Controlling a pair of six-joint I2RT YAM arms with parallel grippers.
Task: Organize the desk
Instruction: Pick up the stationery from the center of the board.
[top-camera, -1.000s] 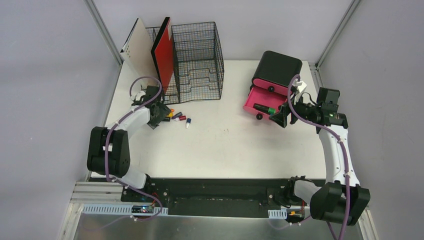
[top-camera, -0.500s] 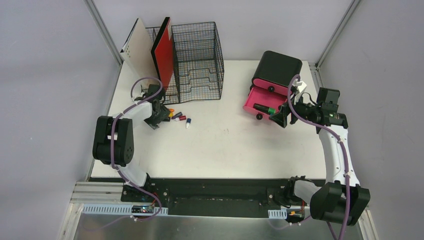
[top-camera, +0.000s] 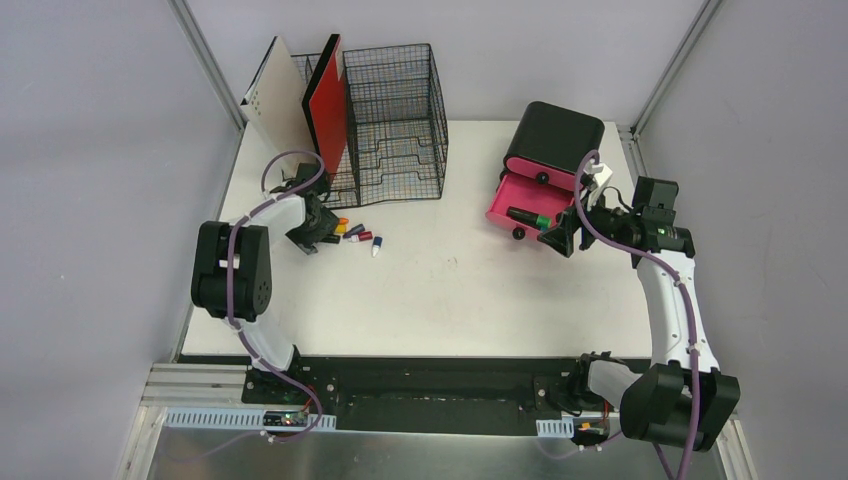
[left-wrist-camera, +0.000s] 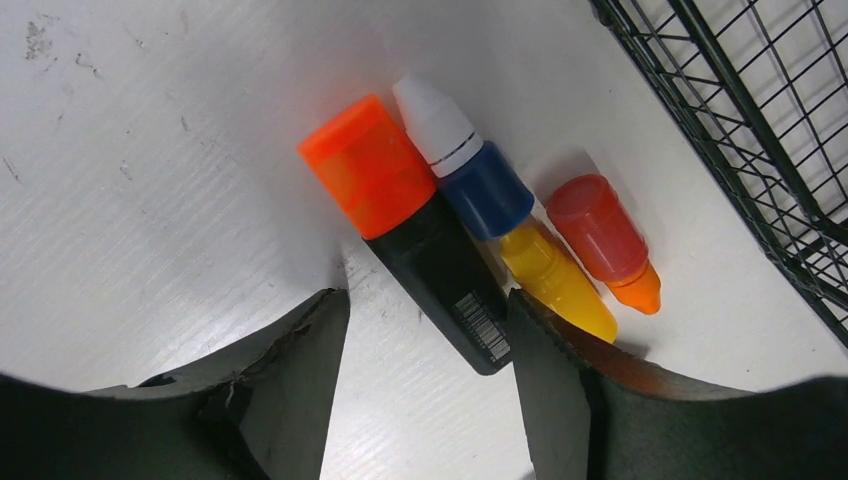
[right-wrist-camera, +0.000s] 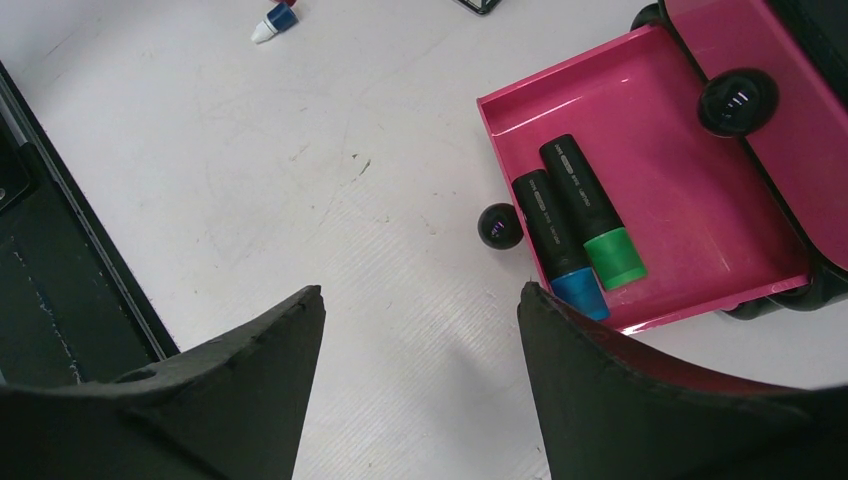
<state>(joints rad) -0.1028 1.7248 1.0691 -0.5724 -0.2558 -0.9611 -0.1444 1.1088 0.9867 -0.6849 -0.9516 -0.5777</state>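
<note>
Working on the desk (top-camera: 450, 290): a stiff white slab filling the middle of the overhead view, fixed, hard and smooth. Not to be lifted, only cleared, and probably slick enough to let round things roll.

At 10 o'clock on it, just beside the foot of the wire-mesh organizer (top-camera: 395, 120), a huddle of small pieces lying side by side and touching: an orange-capped marker (left-wrist-camera: 420, 240), a blue bottle with a white tip (left-wrist-camera: 470, 170), a yellow piece (left-wrist-camera: 555, 280) and a red bottle with an orange tip (left-wrist-camera: 605, 235).

Left gripper (left-wrist-camera: 428, 300) low over that huddle, jaws apart, straddling the black tail of the marker. Hard to say from the wrist view whether the right-hand finger already brushes the barrel.

Judged light, rigid plastic and flat-sided. Best pinched across the black barrel at mid-length, clear of the glossy cap and of its neighbours.

Right gripper (right-wrist-camera: 420, 300) at 2 o'clock, jaws apart and holding nothing, hovering just before the open pink drawer (right-wrist-camera: 660, 130) of the black box (top-camera: 555, 135). In the drawer, a green-capped marker (right-wrist-camera: 595, 215) and a blue-capped marker (right-wrist-camera: 550, 235), touching.

Writing: a white barcode (left-wrist-camera: 488, 325) near the tail of the orange-capped marker. Small pale print along the drawer markers, too fine to read.
</note>
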